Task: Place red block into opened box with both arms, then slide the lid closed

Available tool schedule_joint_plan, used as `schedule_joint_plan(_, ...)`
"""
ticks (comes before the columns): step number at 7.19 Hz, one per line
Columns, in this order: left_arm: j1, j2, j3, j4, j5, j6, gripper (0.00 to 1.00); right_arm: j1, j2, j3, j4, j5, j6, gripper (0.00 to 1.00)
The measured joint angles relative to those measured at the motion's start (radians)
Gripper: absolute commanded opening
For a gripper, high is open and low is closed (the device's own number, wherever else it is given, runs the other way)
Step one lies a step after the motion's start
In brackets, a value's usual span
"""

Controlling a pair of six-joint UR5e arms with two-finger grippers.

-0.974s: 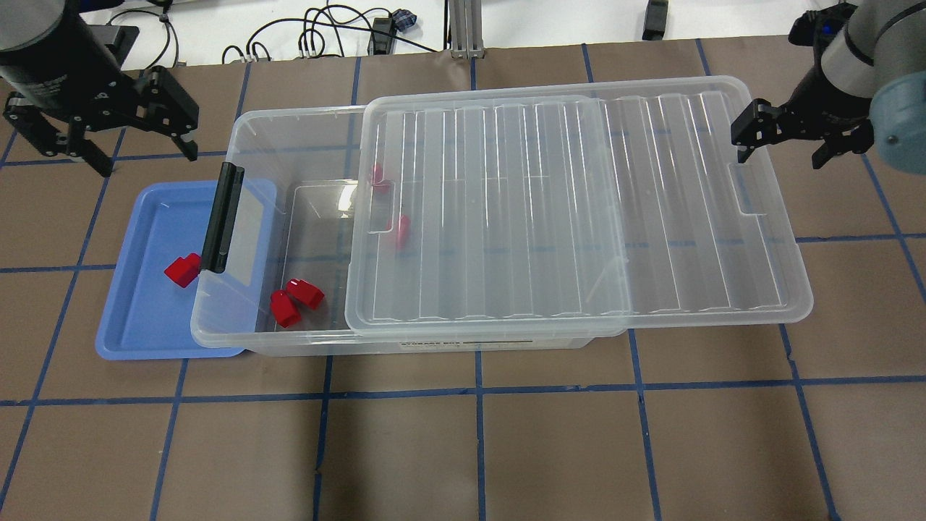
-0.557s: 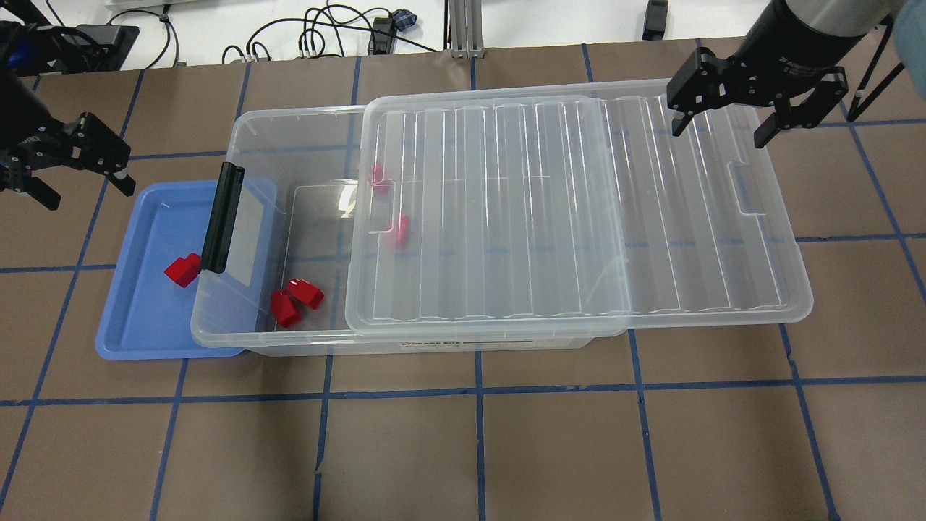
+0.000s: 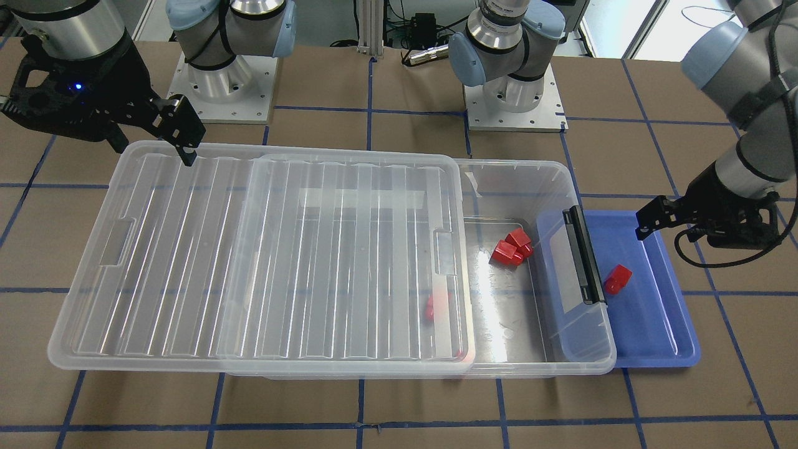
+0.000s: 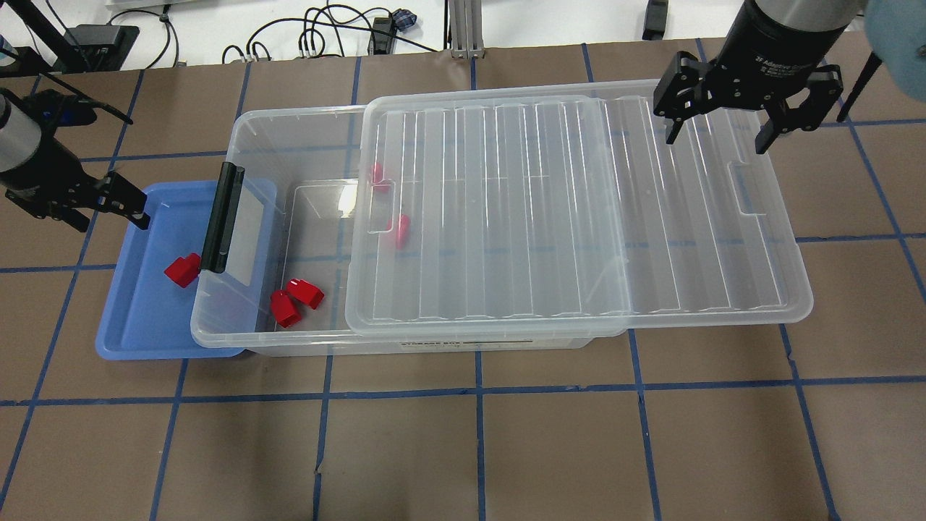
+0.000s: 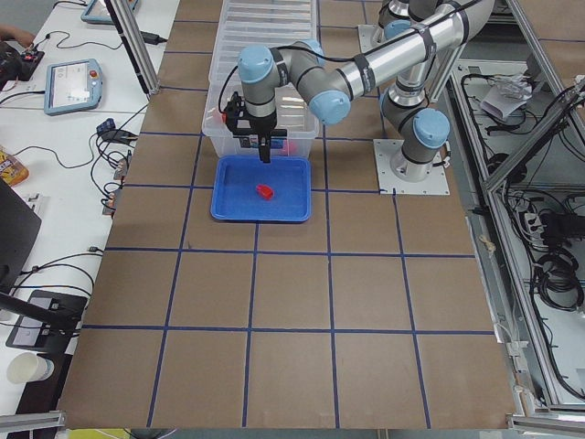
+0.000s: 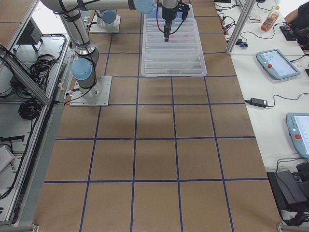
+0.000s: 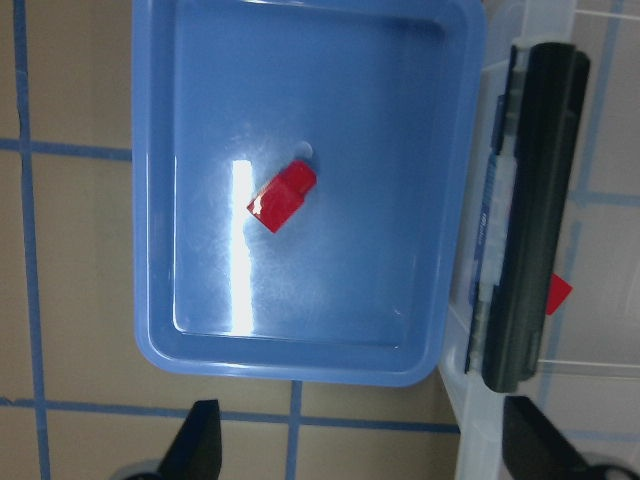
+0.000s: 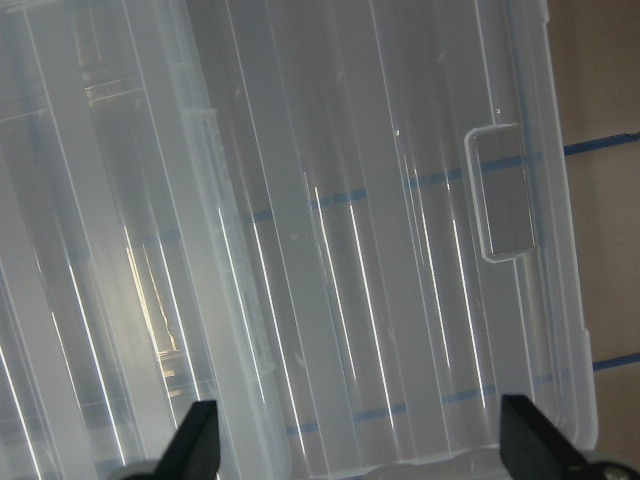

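One red block lies in a blue tray, close to the box's black latch. It shows clearly in the left wrist view. The clear box is open at its left end. Its ridged lid is slid to the right and overhangs the box's right end. My left gripper hangs open over the tray's far left corner, apart from the block. My right gripper hangs open over the lid's far right corner, near its tab notch, with nothing between the fingers.
Two more red blocks lie in the open part of the box, and two others show through the lid. The box's left end overlaps the tray. Cables and a metal post run along the table's far edge.
My left gripper dropped and moved towards the tray's far left corner. My right gripper swung from beyond the lid's right end to above its far right corner. Both stayed open.
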Motion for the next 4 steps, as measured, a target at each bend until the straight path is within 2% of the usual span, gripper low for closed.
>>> schedule_joint_plan(2, 0.014, -0.065, -0.086, 0.196, -0.028, 0.127, 1.0, 0.024, 0.009, -0.009, 0.014, -0.017, 0.007, 1.0)
schedule_joint_plan(4, 0.037, -0.118, -0.119, 0.257, -0.049, 0.183, 1.0, 0.029, 0.015, -0.006, -0.007, 0.001, 0.008, 1.0)
